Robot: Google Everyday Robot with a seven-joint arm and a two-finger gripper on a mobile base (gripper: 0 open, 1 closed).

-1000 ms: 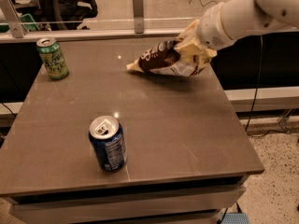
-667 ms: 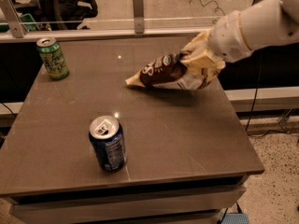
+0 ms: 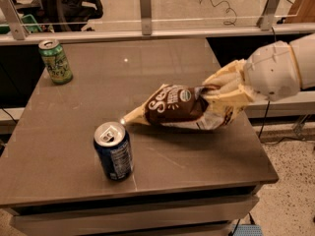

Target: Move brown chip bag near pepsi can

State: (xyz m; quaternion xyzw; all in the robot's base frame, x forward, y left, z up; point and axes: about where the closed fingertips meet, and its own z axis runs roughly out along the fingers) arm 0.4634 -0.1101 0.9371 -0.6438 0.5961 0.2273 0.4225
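At the table's [image 3: 197, 156] right edge, jaws clamped on the chip bag [image 3: 177, 107] had brought it near the blue can [image 3: 113, 151].

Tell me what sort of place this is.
Probably an office or lab: grey-brown table backed by a glass partition, dark office chair beyond. The gripper, at the table's right, holds the crinkled brown chip bag.

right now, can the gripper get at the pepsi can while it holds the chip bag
Probably not: the gripper, shut on the brown chip bag, is near the pepsi can, the bag's tip close to it; the bag is between them. The green can is far off.
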